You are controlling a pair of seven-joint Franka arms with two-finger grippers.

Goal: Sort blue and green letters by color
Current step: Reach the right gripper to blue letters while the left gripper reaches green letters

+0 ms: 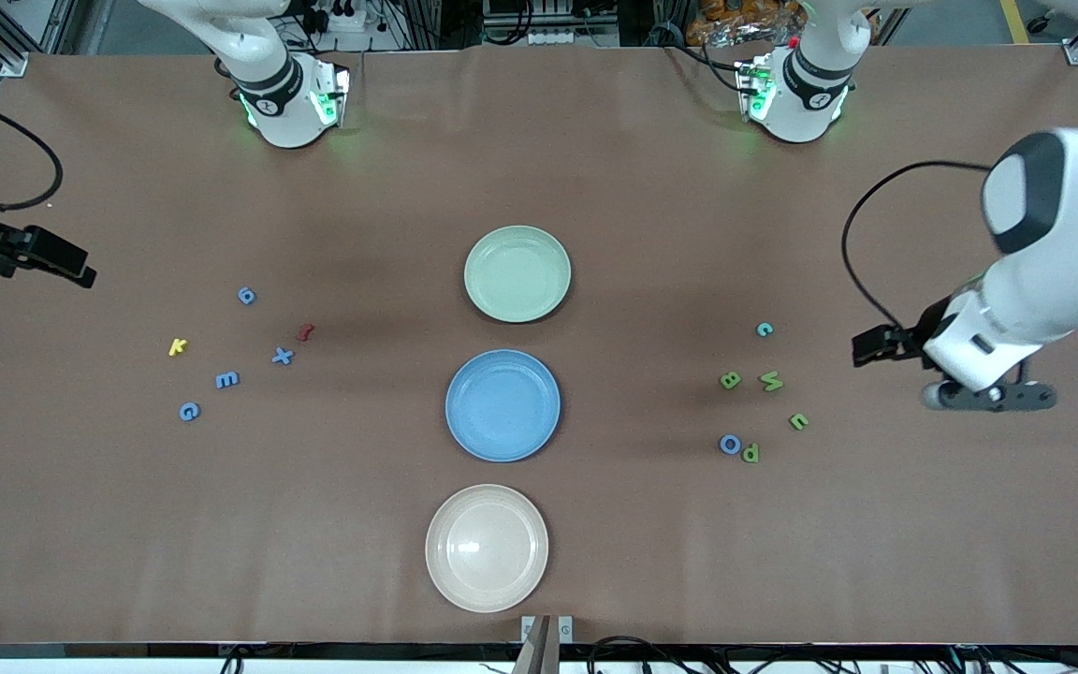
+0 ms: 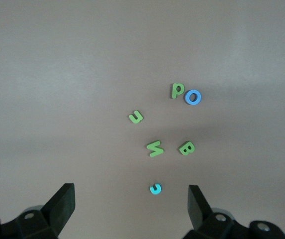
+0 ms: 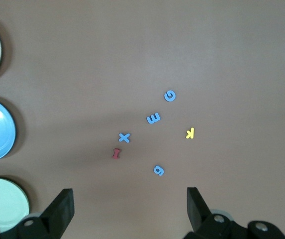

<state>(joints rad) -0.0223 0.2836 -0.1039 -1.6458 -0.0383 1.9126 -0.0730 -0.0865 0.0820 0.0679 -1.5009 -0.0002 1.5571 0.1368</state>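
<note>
Brown paper-covered table, cable clutter along the robots' edge. Green plate, blue plate, beige plate mid-table, all bare. Left gripper spread over the green letters; blue O touches green P, risk: double pick. Right gripper spread over the blue letters; red letter, yellow K are decoys

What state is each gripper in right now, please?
Left gripper: open, holding nothing, over the table beside the green letters.
Right gripper: open, holding nothing, over the table beside the blue letters.
</note>
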